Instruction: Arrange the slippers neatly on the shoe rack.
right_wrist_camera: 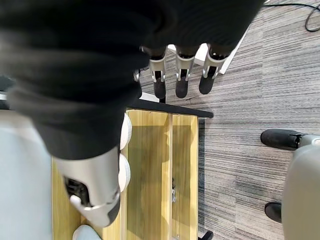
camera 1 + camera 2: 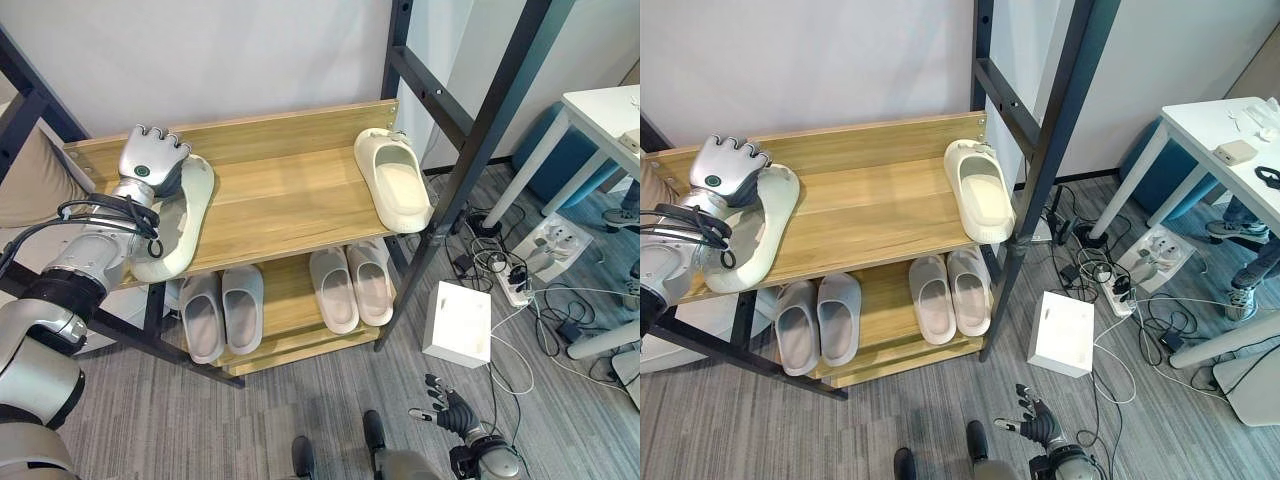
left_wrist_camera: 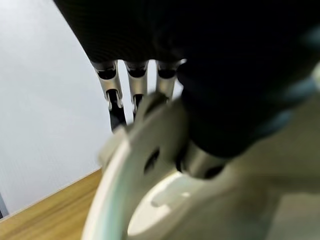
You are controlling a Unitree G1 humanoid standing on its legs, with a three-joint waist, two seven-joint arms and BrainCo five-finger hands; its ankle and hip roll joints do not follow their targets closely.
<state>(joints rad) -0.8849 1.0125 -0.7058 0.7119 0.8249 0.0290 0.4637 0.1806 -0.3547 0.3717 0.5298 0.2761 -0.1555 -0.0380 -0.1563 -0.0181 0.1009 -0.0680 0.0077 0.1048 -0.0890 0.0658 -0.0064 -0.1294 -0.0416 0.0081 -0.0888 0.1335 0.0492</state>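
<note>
Wooden shoe rack (image 2: 280, 205) on grey carpet (image 2: 300, 420) against a white wall (image 2: 200, 60).

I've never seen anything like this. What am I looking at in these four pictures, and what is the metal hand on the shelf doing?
This is a humanoid robot tidying slippers. Two pictures come from cameras in its head, looking down; the other two sit on its wrists, close behind the fingers. Before it stands a wooden shoe rack. The left hand is curled round a pale slipper at the top shelf's left end. A cream slipper lies at the right end. Two more pairs sit on the lower shelf. The right hand hangs low over the floor, holding nothing. A white box stands on the carpet.
</note>
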